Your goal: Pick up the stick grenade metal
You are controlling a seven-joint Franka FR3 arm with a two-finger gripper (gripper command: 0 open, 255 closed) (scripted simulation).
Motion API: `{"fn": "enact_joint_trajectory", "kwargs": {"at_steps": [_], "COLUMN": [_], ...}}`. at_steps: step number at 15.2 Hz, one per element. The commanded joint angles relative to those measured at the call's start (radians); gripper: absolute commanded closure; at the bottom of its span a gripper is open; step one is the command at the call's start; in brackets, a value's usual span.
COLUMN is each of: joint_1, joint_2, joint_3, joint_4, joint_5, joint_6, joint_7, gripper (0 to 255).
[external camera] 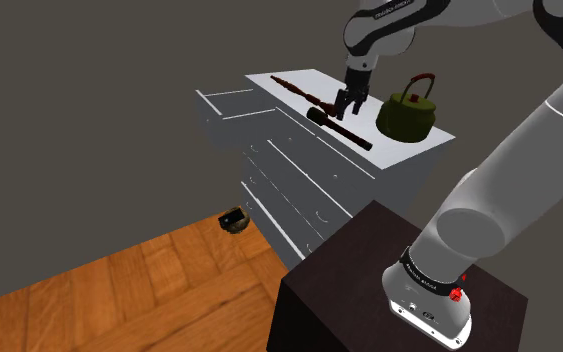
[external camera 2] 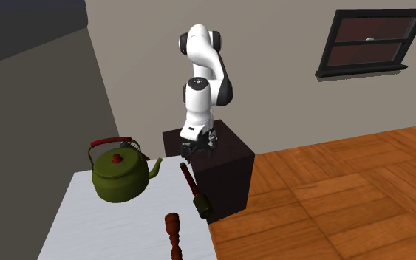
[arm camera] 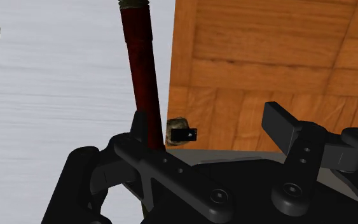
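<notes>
1. Stand [external camera: 369,270]: dark box, lower right of the shoulder view.
2. Small dark object [external camera: 234,219]: on the wood floor [external camera: 159,290], at the foot of the white dresser [external camera: 299,190].
3. Gripper [external camera: 352,112]: upper centre, low over the dresser top; fingers spread wide, clasping nothing.
4. Stick grenade [external camera: 355,137]: dark red handle, dark olive head; flat on the top, close along its edge, under the hand. One finger [arm camera: 140,127] stands at the handle, the other well off it.
5. Kettle [external camera: 409,118]: olive, red handle, upright, just right of the gripper.
6. Turned wooden rod [external camera: 291,84]: beyond the grenade.
</notes>
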Motion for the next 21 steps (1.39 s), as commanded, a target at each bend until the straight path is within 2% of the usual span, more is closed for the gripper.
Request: {"fn": "enact_joint_trajectory", "kwargs": {"at_steps": [1, 5, 6, 13, 15, 16, 21], "joint_1": [-0.003, -0.026, -0.03, -0.037, -0.037, -0.037, -0.037], "joint_2": [0.088, 0.254, 0.263, 0.317, 0.316, 0.319, 0.318], "joint_3": [-0.021, -0.041, -0.04, -0.033, -0.033, -0.033, -0.033], "joint_4": [0.053, 0.166, 0.174, 0.128, 0.128, 0.13, 0.13], "joint_5": [0.036, 0.119, 0.124, 0.156, 0.156, 0.157, 0.156], "joint_6": [0.033, 0.077, 0.079, 0.172, 0.172, 0.171, 0.171], "joint_7": [-0.052, -0.151, -0.156, -0.177, -0.177, -0.177, -0.176], "gripper": [0, 0, 0, 0, 0, 255, 255]}}
